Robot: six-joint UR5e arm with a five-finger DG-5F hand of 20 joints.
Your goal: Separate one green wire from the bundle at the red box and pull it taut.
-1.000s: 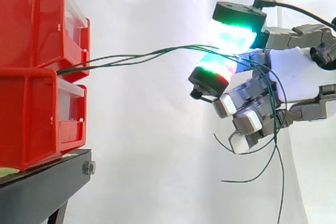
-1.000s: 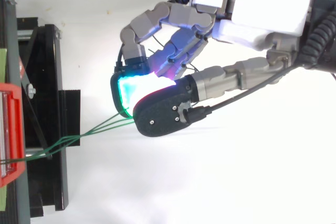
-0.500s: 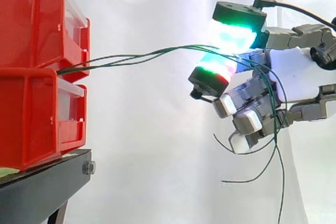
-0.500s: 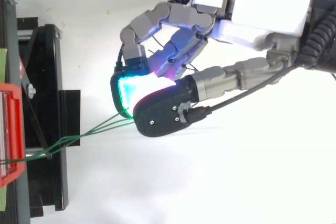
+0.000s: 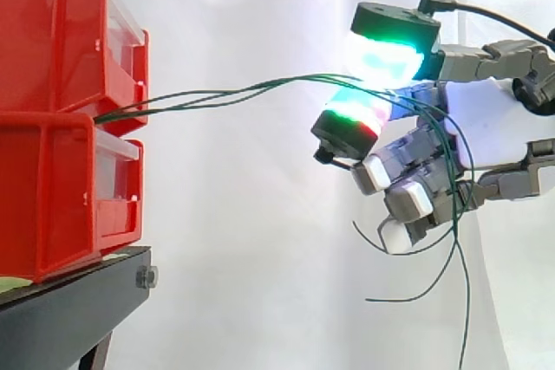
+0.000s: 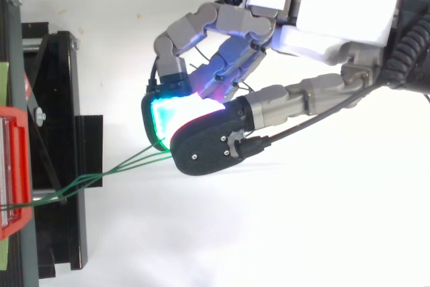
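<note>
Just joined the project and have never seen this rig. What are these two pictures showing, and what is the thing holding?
This is one robot arm ending in a robot hand with fingers and a thumb. The glowing fingertips are part of the hand.

One picture is taken from beside the work, looking level across it. The other is taken from above, looking down on the same scene.

At the left, two stacked red plastic bins sit on a black stand before a white curtain. Several thin green wires come out between the bins and run across to the robot hand, which pinches them between two glowing pads.

The wires curve rather than run straight, so they are not taut, and their loose ends dangle below the hand. No single wire looks separated yet.
</note>
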